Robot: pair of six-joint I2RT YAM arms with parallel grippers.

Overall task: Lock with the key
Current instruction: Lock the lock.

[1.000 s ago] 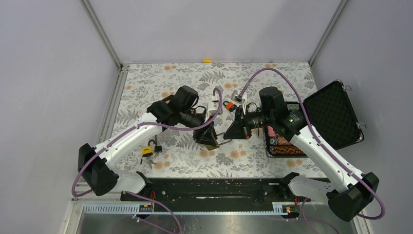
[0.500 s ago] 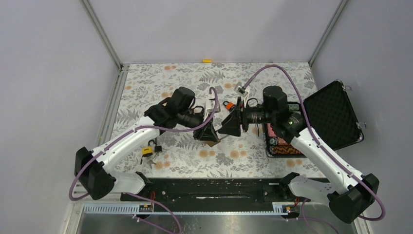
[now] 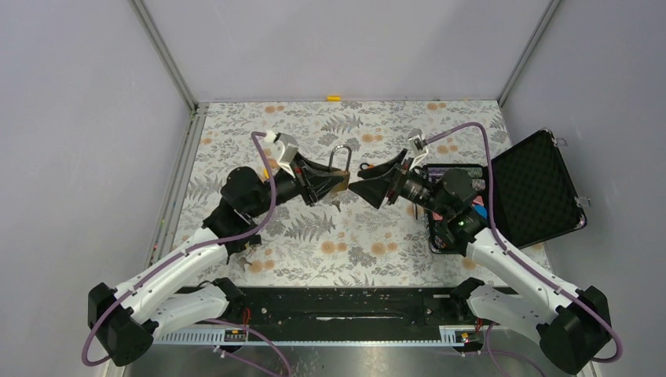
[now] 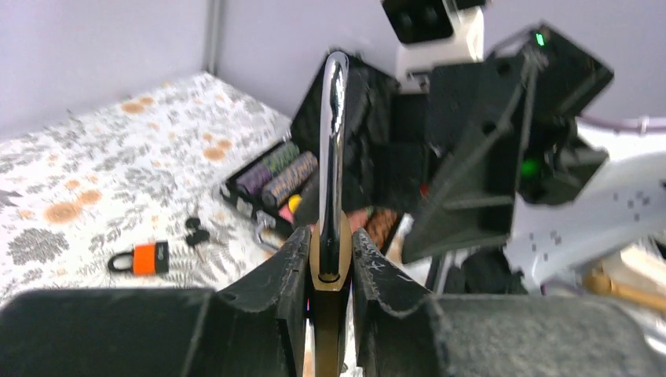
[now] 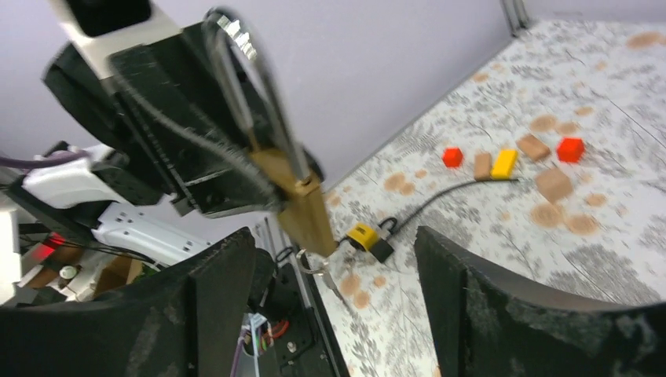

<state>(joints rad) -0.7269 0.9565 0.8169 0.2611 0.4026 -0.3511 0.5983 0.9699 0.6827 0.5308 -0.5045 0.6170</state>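
My left gripper [image 4: 330, 245] is shut on a brass padlock [image 4: 330, 263], pinching its body flat between both fingers. The silver shackle [image 4: 333, 133] stands straight up. From above, the padlock [image 3: 340, 174] is held over the middle of the mat with my left gripper [image 3: 333, 183] to the left of it. The key [image 5: 314, 265] hangs on a ring from the padlock's bottom [image 5: 302, 208]. My right gripper [image 5: 338, 275] stands wide open, facing the padlock from the right with nothing between its fingers. It is a short way off the lock [image 3: 367, 192].
An open black case [image 3: 542, 184] holding a chip rack [image 4: 279, 173] lies at the right. An orange padlock [image 4: 141, 258] and a yellow padlock [image 5: 369, 238] lie on the floral mat. Small coloured blocks [image 5: 503, 161] lie further off.
My right gripper opened, let go at the padlock and moved up and toward the back. My left arm swung the padlock up and toward the back, with its gripper closing tighter.
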